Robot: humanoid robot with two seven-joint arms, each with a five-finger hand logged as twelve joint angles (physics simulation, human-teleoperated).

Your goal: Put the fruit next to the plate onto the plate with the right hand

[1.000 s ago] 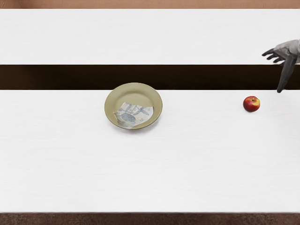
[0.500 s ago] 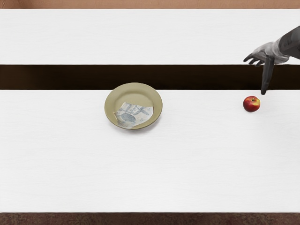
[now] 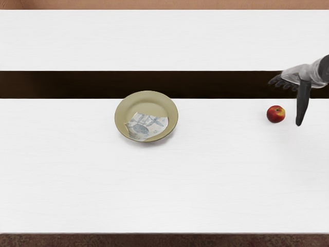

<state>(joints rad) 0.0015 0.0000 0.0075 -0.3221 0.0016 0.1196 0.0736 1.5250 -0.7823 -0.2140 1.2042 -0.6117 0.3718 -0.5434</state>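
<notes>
Approach step: we are hovering our right hand (image 3: pixel 296 82), fingers spread and empty, just beside the apple (image 3: pixel 276 114), which is sitting on the desk (image 3: pixel 205 180) well apart from the plate (image 3: pixel 123 103). Next likely need: enclosing it.

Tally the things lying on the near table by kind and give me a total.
Apple: 1
Plate: 1
Total: 2
</notes>
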